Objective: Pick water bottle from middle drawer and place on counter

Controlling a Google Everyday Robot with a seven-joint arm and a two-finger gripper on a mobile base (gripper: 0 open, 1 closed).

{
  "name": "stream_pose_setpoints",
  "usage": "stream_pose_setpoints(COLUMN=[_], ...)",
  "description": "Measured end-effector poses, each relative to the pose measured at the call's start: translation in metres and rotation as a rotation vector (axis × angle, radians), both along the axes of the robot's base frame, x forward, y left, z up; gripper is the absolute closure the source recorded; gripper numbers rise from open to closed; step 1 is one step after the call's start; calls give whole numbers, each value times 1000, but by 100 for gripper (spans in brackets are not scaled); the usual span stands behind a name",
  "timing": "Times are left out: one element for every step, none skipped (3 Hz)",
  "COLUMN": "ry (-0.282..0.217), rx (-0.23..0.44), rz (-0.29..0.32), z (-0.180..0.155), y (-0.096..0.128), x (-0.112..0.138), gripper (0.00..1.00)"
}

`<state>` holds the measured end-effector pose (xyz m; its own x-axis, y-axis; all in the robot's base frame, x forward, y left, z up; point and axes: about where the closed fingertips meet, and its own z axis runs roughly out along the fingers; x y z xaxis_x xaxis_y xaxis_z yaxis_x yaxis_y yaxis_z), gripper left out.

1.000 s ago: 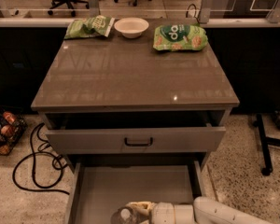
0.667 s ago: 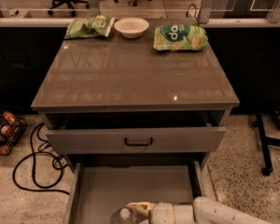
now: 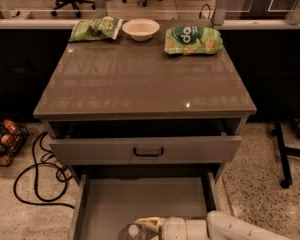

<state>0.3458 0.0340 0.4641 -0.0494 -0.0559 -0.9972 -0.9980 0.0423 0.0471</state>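
The end effector (image 3: 147,226) is at the bottom edge of the view, low inside the middle drawer (image 3: 140,199), which is pulled out wide and shows a flat grey floor. The white arm (image 3: 235,229) comes in from the lower right corner. The water bottle (image 3: 131,232) is in this drawer, at its near end, right at the end effector; only its upper part with the white cap is visible, the rest is cut by the frame. If the end effector is open or closed on the bottle, I cannot tell.

Above, the upper drawer (image 3: 90,150) with a black handle (image 3: 148,152) is open a little. The desk (image 3: 140,84) over it is a glossy grey-brown top. On its far edge stand a white bowl (image 3: 141,28), a green snack bag (image 3: 96,28) to the left of the bowl and a bigger green snack bag (image 3: 192,39) to the right. On the floor at the left lie a black cable (image 3: 35,179) and a wire basket (image 3: 5,141)
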Motion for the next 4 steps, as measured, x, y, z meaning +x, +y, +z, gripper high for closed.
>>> stream_pose_setpoints(ry=[-18,-83,-179,-280], rx=[-15,-39,-59,-83], rz=[6,-3,-26,-52], z=[8,31,61,91], y=[1,-3,-15,-29], x=[5,19,36,50], gripper=[100,100,100,100])
